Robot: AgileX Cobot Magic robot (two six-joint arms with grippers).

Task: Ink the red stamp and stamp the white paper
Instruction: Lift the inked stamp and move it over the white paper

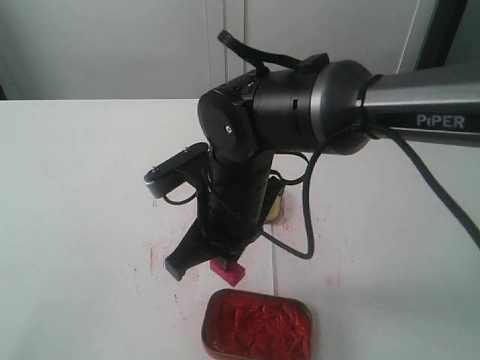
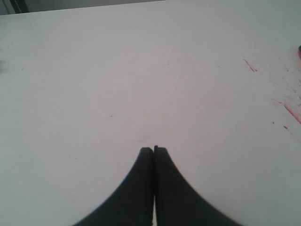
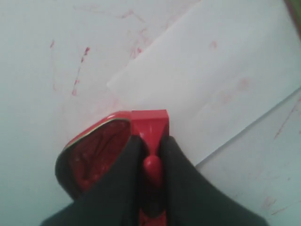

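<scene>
My right gripper (image 3: 151,150) is shut on the narrow handle of the red stamp (image 3: 149,123), square base pointing down. In the exterior view the stamp (image 1: 227,271) hangs just behind the far rim of the gold-rimmed tin of red paste (image 1: 257,326). In the right wrist view the stamp's base lies between the tin (image 3: 94,155) and an edge of the white paper (image 3: 211,80), which carries faint pink marks. The left gripper (image 2: 154,149) is shut with nothing in it, above bare white table. It does not show in the exterior view.
The right arm (image 1: 300,105) reaches across the middle of the white tabletop (image 1: 75,187), which has red smears (image 2: 291,113). A yellowish object (image 1: 276,208) sits partly hidden behind the arm. A black cable (image 1: 307,225) loops beside the wrist.
</scene>
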